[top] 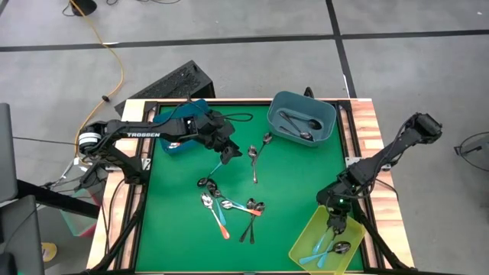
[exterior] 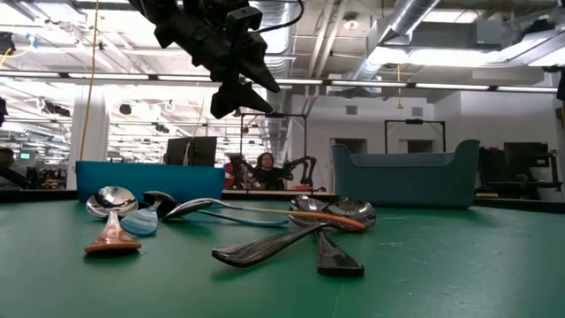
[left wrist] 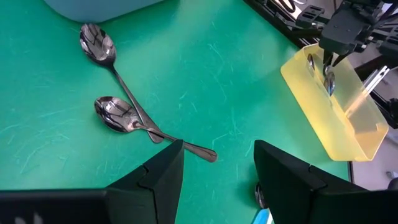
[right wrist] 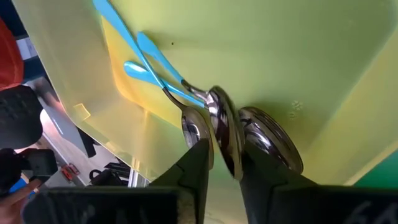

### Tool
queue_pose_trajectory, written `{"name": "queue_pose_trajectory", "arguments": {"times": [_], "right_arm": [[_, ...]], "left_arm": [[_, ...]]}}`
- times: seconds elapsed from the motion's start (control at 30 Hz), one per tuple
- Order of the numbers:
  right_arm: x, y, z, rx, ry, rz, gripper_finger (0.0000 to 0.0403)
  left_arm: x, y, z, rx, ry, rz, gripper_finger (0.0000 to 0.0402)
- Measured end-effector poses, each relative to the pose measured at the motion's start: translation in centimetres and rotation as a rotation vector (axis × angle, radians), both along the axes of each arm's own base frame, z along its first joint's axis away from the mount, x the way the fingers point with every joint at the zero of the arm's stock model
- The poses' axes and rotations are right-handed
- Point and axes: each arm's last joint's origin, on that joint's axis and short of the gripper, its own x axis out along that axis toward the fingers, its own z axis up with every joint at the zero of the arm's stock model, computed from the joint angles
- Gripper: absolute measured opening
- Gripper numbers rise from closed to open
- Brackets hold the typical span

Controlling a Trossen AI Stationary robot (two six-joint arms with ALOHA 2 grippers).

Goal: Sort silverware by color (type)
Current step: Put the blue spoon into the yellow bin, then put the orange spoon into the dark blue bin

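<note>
Several small spoons [top: 229, 208] lie in a loose heap on the green mat, with orange-red, light blue and dark handles. Two plain metal spoons [left wrist: 118, 112] lie apart toward the far side. My left gripper [top: 229, 155] hangs open above the mat between those two and the heap, touching nothing; the low view shows it well clear of the table [exterior: 231, 102]. My right gripper [top: 336, 223] reaches down into the yellow bin [top: 306, 244] at the near right corner, shut on a spoon. Light-blue-handled spoons [right wrist: 146, 62] lie inside that bin. My right gripper holds a spoon by its shiny bowl [right wrist: 227, 134], pinched edge-on between the two fingers. The fingers come from above, pointing down into the yellow bin. Its handle points away below the fingers toward the bin floor, among the other spoons there.
A grey-blue bin [top: 279, 103] at the far right holds dark spoons. A blue bin [top: 172, 141] sits at the far left, partly under my left arm. The mat has open room on its left and in the middle right. A person shows in the room behind.
</note>
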Motion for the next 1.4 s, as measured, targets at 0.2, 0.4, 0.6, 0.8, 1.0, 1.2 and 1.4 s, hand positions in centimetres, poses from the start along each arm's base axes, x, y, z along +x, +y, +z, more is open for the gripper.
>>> {"name": "queue_pose_trajectory", "arguments": {"times": [0.2,0.4,0.6,0.8,1.0,1.2,1.4], "right_arm": [[0.17,0.16,0.16,0.028,-0.016,0.008,0.0121],[0.25,0.25,0.29,0.047,-0.022,0.014,0.0136],[0.25,0.25,0.29,0.048,-0.017,0.009,0.0139],[0.28,0.28,0.35,0.055,-0.016,0.002,0.0139],[0.26,0.34,0.41,0.075,-0.008,0.013,0.0139],[0.32,0.38,0.46,0.082,-0.015,0.015,0.0139],[0.30,0.38,0.45,0.082,-0.013,0.016,0.0139]], "left_arm": [[0.00,0.00,0.00,0.000,0.000,0.000,0.0179],[0.00,0.00,0.00,-0.001,0.000,0.001,0.0179],[0.00,0.00,0.00,-0.001,0.000,0.001,0.0179],[0.00,0.00,0.00,-0.002,0.000,0.001,0.0179],[0.00,0.01,0.00,0.000,0.001,0.003,0.0179],[0.00,0.07,-0.01,0.021,0.004,0.013,0.0179],[0.00,0.07,-0.01,0.024,0.004,0.013,0.0179]]}}
